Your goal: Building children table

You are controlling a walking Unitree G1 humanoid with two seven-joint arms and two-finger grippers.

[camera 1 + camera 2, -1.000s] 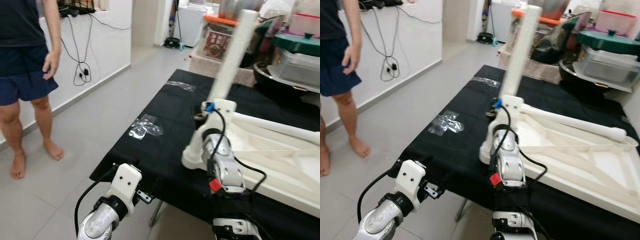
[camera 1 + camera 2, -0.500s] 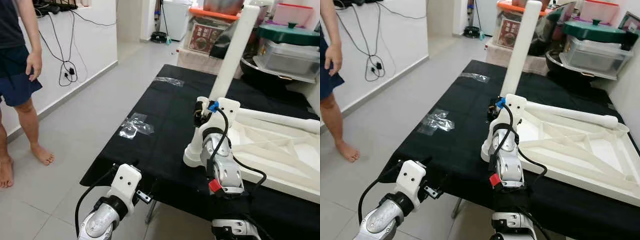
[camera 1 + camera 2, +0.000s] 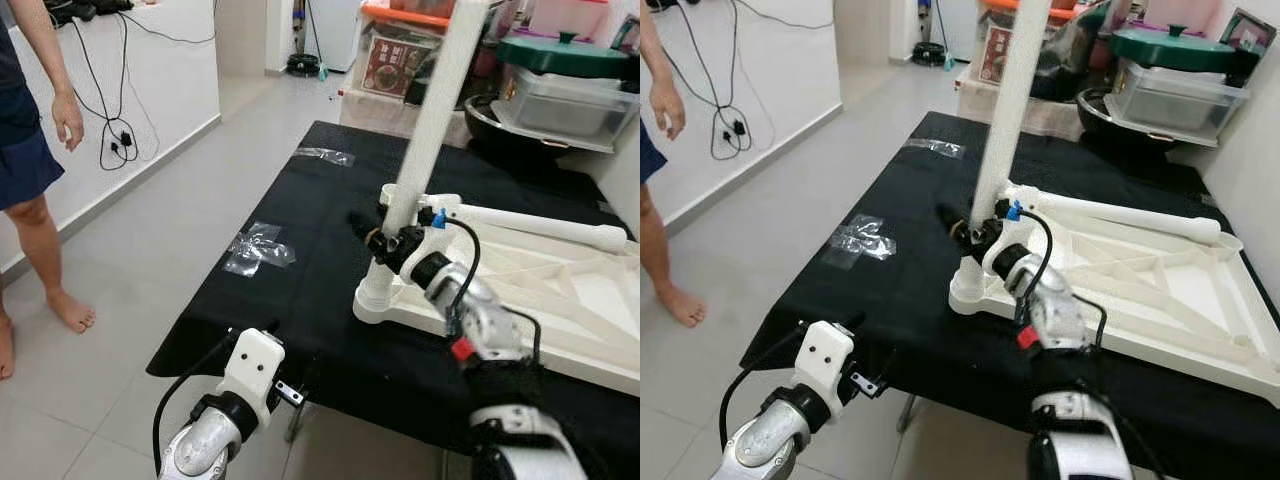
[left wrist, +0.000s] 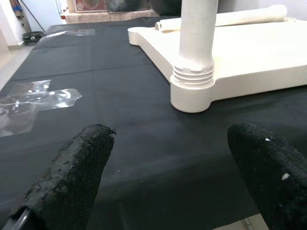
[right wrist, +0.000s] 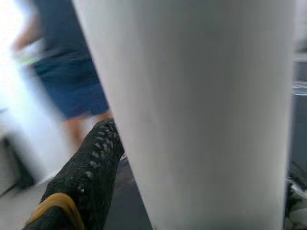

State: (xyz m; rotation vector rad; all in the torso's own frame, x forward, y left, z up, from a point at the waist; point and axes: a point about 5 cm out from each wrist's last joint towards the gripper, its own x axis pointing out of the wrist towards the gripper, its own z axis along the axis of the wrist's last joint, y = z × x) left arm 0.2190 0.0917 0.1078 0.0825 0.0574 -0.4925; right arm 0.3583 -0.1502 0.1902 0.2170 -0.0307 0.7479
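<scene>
A bench draped in black cloth (image 3: 300, 280) carries an upturned white plastic children's tabletop (image 3: 560, 300) with ribbed underside, lying flat toward the robot's right. At its near left corner a tall white plastic leg (image 3: 425, 140) stands upright in a threaded round socket (image 4: 192, 91). The right gripper (image 3: 385, 238) reaches in low against this leg, its black fingers (image 5: 91, 167) closed around the tube just above the socket, with the leg right up against the right wrist camera. A second white leg (image 3: 540, 225) lies on its side along the far edge of the tabletop. The left gripper (image 4: 172, 172) hangs just above the bench's near edge, its two black fingers spread wide apart with nothing between them, pointed at the socket across bare cloth. Crumpled clear tape (image 3: 258, 250) sticks to the cloth left of the tabletop, and another strip (image 3: 325, 156) sits farther back. Behind the bench, stacked storage boxes and a green-lidded clear tub (image 3: 565, 85) crowd the far side. A barefoot person in dark shorts (image 3: 25, 150) stands on the grey tiled floor (image 3: 150, 230) well to the left, near dangling black cables (image 3: 115, 140).
</scene>
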